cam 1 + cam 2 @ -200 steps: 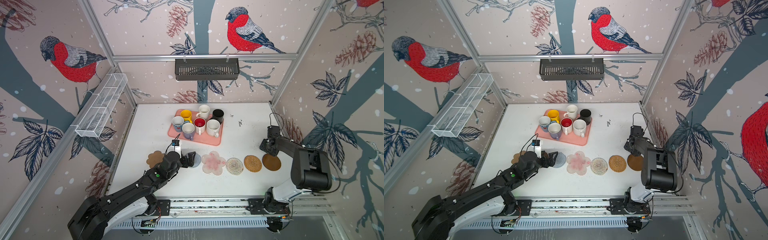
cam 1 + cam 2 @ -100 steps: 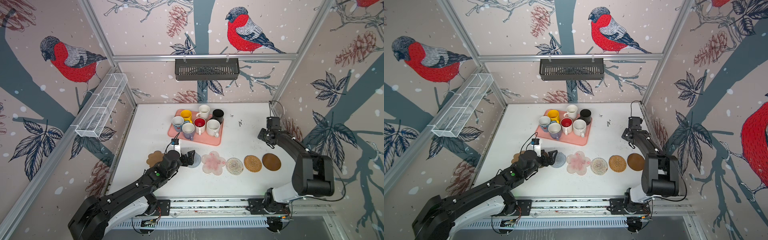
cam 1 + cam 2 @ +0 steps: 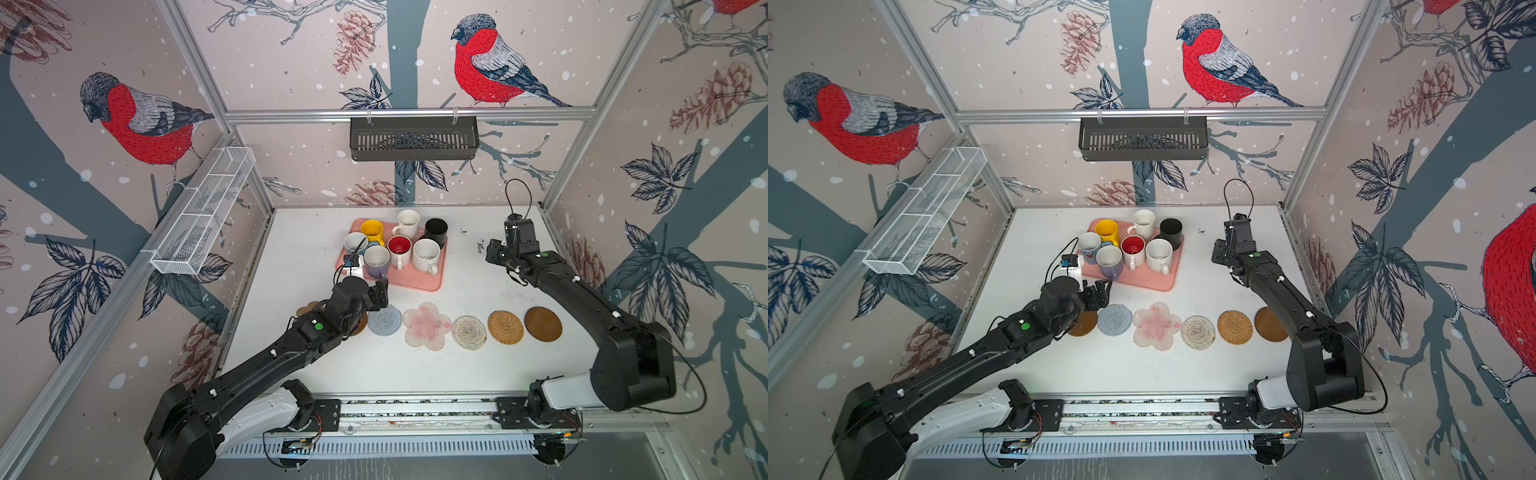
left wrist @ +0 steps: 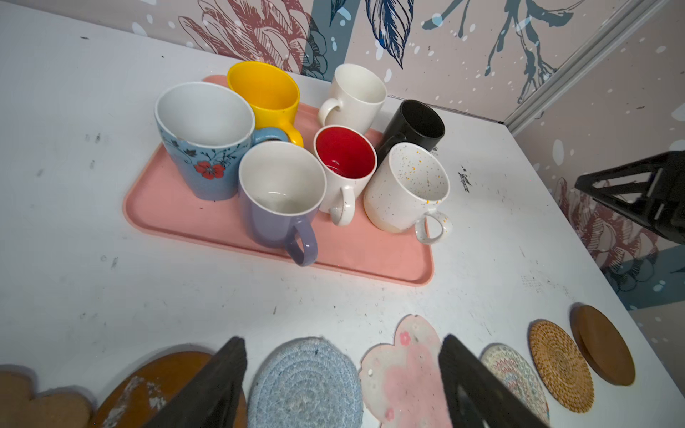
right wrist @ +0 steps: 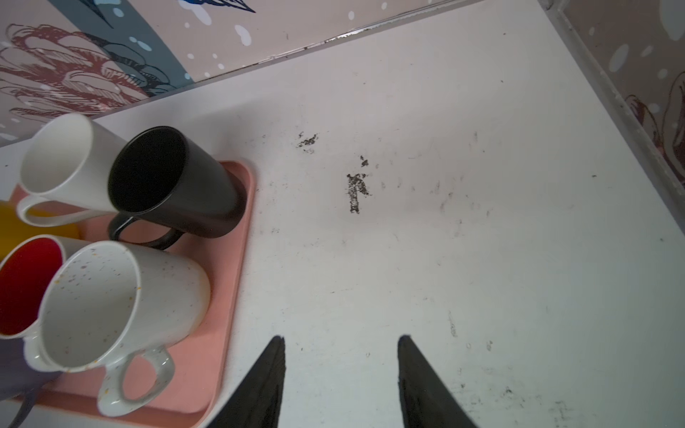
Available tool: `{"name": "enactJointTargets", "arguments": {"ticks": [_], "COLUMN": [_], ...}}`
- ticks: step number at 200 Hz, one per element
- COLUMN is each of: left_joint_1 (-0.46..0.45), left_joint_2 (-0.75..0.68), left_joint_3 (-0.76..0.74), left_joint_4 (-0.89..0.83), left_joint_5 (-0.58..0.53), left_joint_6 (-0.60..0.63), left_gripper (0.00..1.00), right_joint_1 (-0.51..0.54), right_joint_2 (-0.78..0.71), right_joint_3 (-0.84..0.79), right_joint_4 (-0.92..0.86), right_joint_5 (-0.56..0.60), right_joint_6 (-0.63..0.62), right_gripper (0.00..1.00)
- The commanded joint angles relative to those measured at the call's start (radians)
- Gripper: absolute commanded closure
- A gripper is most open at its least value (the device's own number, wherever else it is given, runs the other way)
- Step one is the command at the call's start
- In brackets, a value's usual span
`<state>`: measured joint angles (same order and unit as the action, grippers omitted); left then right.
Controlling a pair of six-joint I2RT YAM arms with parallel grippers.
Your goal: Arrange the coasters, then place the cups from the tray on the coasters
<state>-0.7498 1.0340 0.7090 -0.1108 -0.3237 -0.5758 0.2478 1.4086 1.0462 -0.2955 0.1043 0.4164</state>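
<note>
Brown and glossy, the disc coaster [image 3: 542, 324] at the right end of the row lay on its own, because my right pincer [image 3: 493, 254] had pulled away from it and swung up the desk [image 3: 415, 374]. It hung beside the black mug [image 3: 435, 232] off the right edge of the salmon-pink tray [image 3: 419, 282], jaws partly apart and holding nothing. My left pincer [image 3: 380, 293] had crept from over the grey-blue crochet coaster [image 3: 385, 320] toward the tray's near rim. Its jaws had narrowed a little but were open and empty, facing the lavender mug [image 3: 377, 262]. Nothing else had shifted. The pink-white flower coaster [image 3: 427, 326], cream rope coaster [image 3: 469, 332] and golden rattan coaster [image 3: 505, 327] sat in line, with a second brown disc [image 3: 1084, 324] and a tan coaster [image 4: 37, 404] partly hidden under the left arm. All seven mugs stood on the tray, none on a coaster. I judged the arranging done and the cup-moving about to start, likely with the lavender mug, by my left pincer.
</note>
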Motion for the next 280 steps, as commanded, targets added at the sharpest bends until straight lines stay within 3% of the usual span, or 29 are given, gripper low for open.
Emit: {"name": "enactJointTargets", "arguments": {"ticks": [1,43,97,190,280], "left_joint_1": [0.006,0.049,0.074,0.126,0.167], "left_joint_2": [0.064,0.2,0.396,0.642,0.788], "left_joint_3": [0.087,0.223,0.376,0.502,0.587], "left_joint_4": [-0.139,-0.219,-0.283,-0.285,-0.314], "left_joint_5": [-0.08,-0.044,-0.018,0.025,0.081], "left_joint_6": [0.011,0.006,-0.002,-0.024,-0.031], "left_gripper": [0.19,0.28,0.28,0.37,0.42], "right_joint_1": [0.037,0.096,0.112,0.115,0.116], "right_joint_2": [-0.043,-0.19,-0.313,-0.393,-0.396], "right_joint_3": [-0.048,-0.229,-0.385,-0.443,-0.448], "right_joint_4": [0.075,0.229,0.352,0.388,0.398], "right_joint_5": [-0.037,-0.044,-0.082,-0.093,-0.118], "right_joint_6": [0.029,0.086,0.11,0.174,0.191], "right_gripper": [0.49,0.44,0.34,0.31,0.3]}}
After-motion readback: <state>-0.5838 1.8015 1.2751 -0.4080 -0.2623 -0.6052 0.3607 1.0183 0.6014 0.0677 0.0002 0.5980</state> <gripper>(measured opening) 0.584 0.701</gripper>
